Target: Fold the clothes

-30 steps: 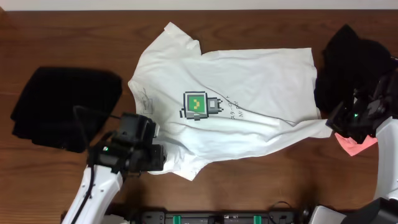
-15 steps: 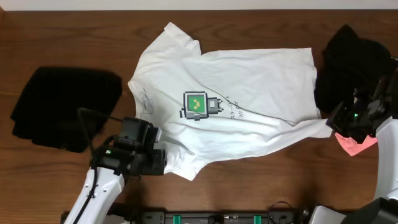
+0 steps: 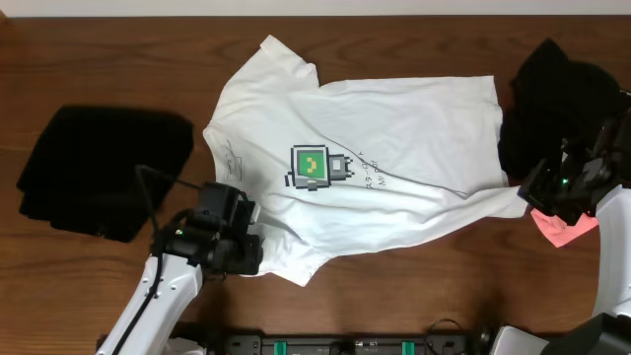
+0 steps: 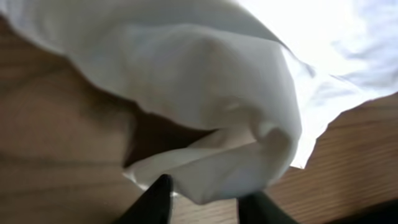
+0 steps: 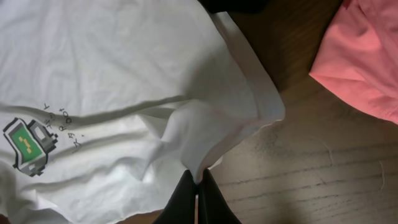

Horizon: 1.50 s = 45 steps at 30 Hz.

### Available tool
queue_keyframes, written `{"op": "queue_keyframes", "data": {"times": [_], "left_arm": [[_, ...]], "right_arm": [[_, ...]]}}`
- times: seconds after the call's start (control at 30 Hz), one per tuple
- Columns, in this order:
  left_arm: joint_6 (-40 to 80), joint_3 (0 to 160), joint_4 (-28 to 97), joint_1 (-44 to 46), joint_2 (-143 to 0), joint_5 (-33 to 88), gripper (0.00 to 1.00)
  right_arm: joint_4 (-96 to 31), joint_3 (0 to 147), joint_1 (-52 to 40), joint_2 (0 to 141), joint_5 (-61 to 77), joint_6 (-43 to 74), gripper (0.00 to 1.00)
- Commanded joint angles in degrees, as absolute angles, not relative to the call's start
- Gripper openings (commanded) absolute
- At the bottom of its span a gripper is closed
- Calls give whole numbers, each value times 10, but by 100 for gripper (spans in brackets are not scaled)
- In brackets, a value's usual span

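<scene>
Left gripper (image 4: 208, 191) sat at the lower-left edge of the white short-sleeved T-shirt (image 3: 394, 148) with a green-and-grey pixel robot print, its dark fingers (image 4: 158, 199) apart around a bulging fold of hem, though whether they pinched it could not be told. Right gripper (image 5: 198, 180) had its fingers pressed together on a tented pinch of the shirt's opposite edge. Around the shirt, spread on the brown wooden table (image 3: 394, 296), lay a folded black garment (image 3: 104, 182) well to the left, a crumpled black garment (image 3: 557, 99) touching its right edge, and a pink cloth (image 5: 367, 56) just beside that gripper.
</scene>
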<state>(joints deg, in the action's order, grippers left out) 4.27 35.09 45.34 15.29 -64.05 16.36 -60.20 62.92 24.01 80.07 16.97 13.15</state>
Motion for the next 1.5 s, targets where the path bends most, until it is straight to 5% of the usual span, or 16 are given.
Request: {"op": "queue_keyframes", "data": {"times": [0.0,0.17,0.57,0.73,0.8,0.93,1.47], "left_arm": [[8,350,439,165,-657,163,46],[6,350,414,168,-681,140,56],[-33,350,367,168,-685,105,55],[-17,348,377,168,-685,187,54],[-12,345,380,169,-685,208,44],[19,345,391,169,-685,241,6],[77,590,597,166,-682,250,6]], "right_arm": [[-600,637,235,796,174,126,1],[-602,637,235,796,174,125,1],[-602,637,235,796,174,126,1],[-601,637,235,796,174,126,1],[-601,637,235,796,174,126,1],[-602,637,235,796,174,126,1],[-607,637,214,796,148,114,1]]}}
